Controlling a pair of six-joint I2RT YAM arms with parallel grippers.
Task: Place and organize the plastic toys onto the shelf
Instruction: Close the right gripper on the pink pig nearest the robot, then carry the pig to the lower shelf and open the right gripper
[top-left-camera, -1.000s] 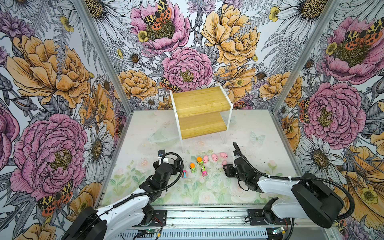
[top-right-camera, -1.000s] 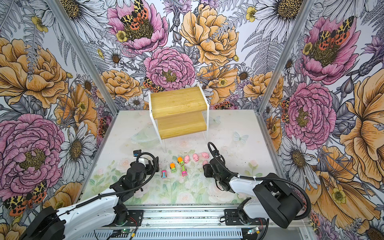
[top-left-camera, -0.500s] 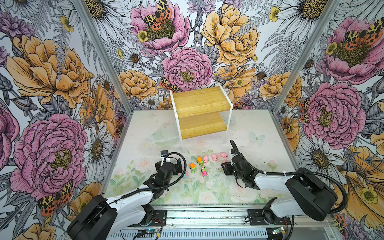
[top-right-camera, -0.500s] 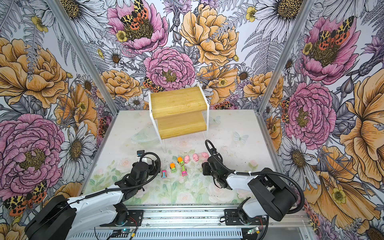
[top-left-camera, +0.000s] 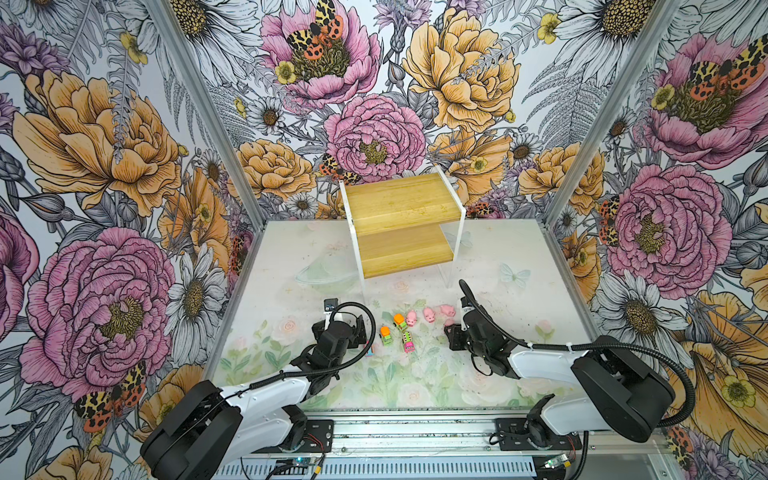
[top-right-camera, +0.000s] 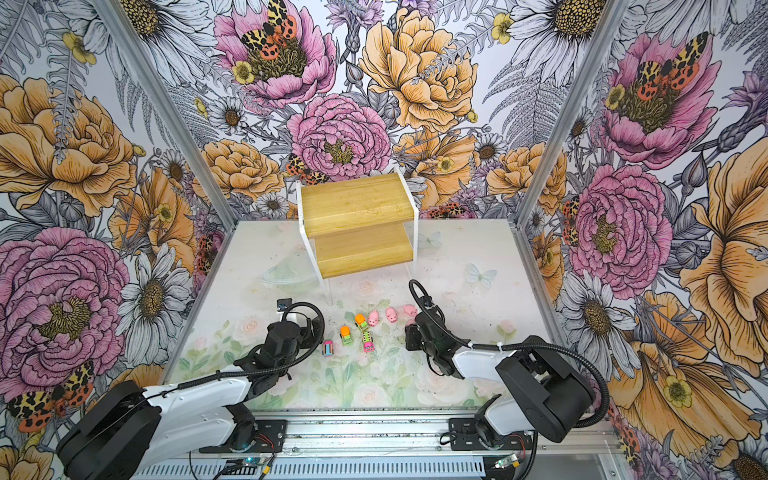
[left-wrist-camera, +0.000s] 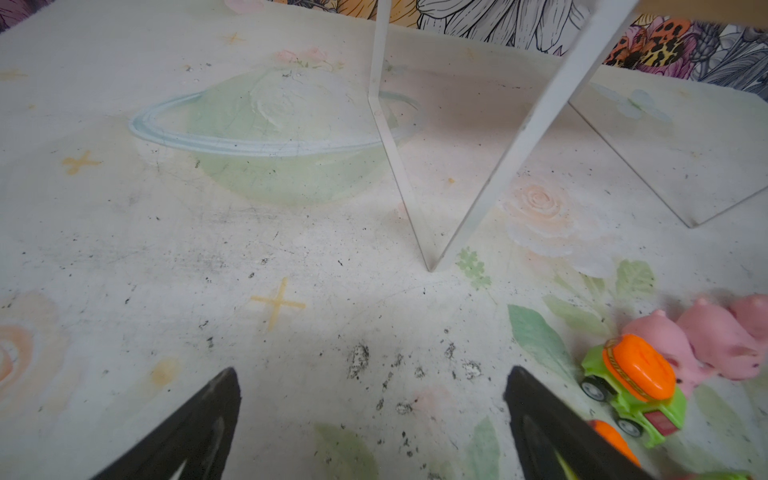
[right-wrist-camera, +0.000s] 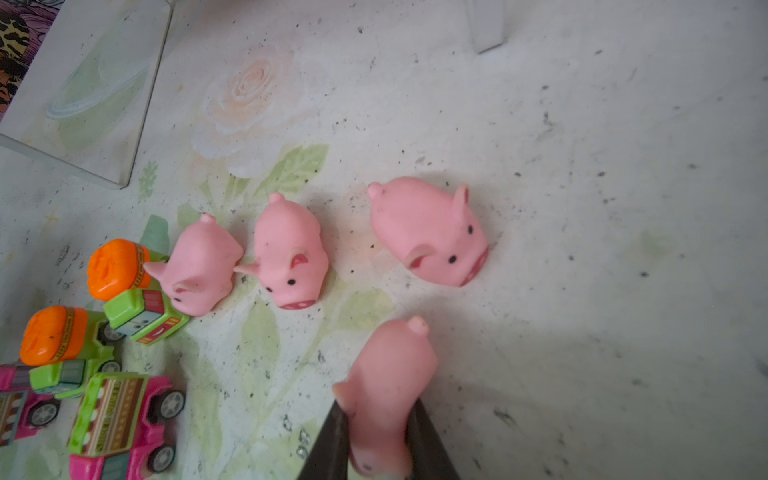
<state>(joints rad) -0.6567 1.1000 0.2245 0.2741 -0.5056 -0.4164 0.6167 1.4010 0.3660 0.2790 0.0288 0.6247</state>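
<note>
You're on the pick: your right gripper (right-wrist-camera: 378, 417) is pinched on a pig (right-wrist-camera: 388, 374), near the other three pigs (right-wrist-camera: 291, 257), in front of the shelf (top-left-camera: 399, 203). Your left gripper (left-wrist-camera: 372, 376) gapes empty. Next, lift clear and carry it to a bare tier.

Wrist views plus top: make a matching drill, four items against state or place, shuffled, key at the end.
Column 1
1. right claw
2. left claw
3. shelf
4. three loose pigs

Column 2
A. stands at the back, both boards bare
B. shut on a pink pig
C. open, holding nothing
D. side by side in a row, ungripped

Pairs: 1-B, 2-C, 3-A, 4-D
</note>
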